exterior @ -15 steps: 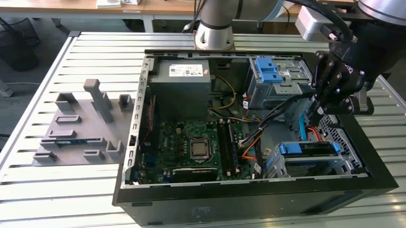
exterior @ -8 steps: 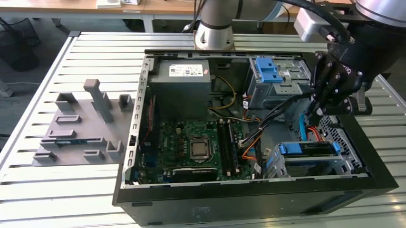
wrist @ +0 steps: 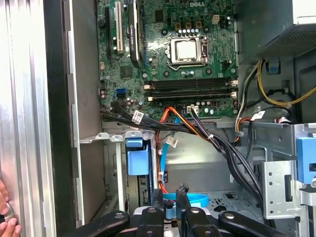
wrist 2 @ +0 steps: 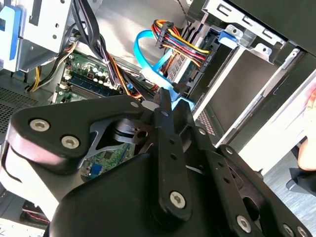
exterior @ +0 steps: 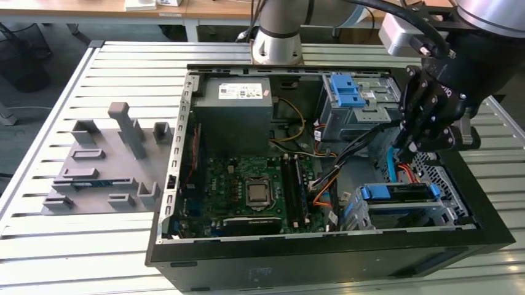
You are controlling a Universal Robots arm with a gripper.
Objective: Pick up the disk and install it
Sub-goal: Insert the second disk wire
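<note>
The disk (exterior: 399, 193) lies in the drive bay at the front corner of the open computer case (exterior: 172, 184), on the exterior view's right. Its blue rails frame a dark body and its label is hidden. The carrier's blue end (wrist: 138, 159) is in the first wrist view, and in the second wrist view it is a blue tab (wrist 2: 228, 35). My gripper (exterior: 412, 146) hangs just above and behind that bay, over the cables. Its fingers are slightly apart in the second wrist view (wrist 2: 165, 97) with nothing between them. In the first wrist view the gripper (wrist: 170, 195) points at a light blue cable.
A bundle of black, orange and blue cables (exterior: 361, 144) runs under the gripper. A second drive cage with a blue latch (exterior: 351, 92) stands behind it, next to the grey power supply (exterior: 238, 98). A grey parts holder (exterior: 107, 160) sits on the slatted table (exterior: 98, 246). A hand (wrist: 6, 217) rests beside the case.
</note>
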